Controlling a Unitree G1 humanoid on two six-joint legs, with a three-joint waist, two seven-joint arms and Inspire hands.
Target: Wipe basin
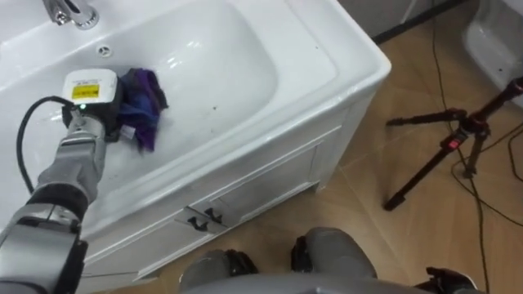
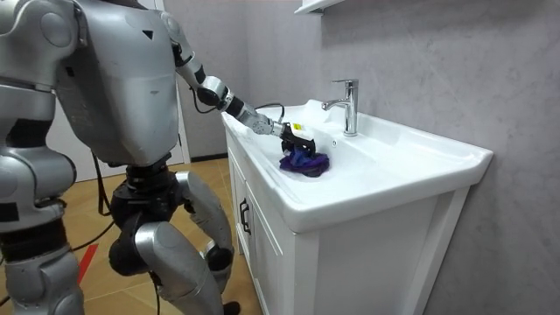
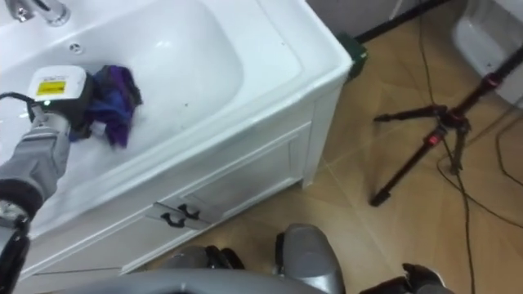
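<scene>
Room view: the robot stands at the front of a white basin (image 2: pixel 394 166), its left arm stretched out over the bowl to a purple cloth (image 2: pixel 304 163).
Largest first: the basin sits on a white cabinet (image 1: pixel 270 175) with dark handles (image 1: pixel 204 219) on its front; a black tripod (image 1: pixel 445 151) stands on the wooden floor (image 1: pixel 368 204), well apart from the cabinet; a chrome tap (image 2: pixel 348 105) rises at the basin's back rim. The crumpled cloth lies inside the bowl on its bottom, below the tap. The left hand (image 1: pixel 98 102) rests against the cloth's edge; whether it clutches the cloth or only presses on it cannot be told.
</scene>
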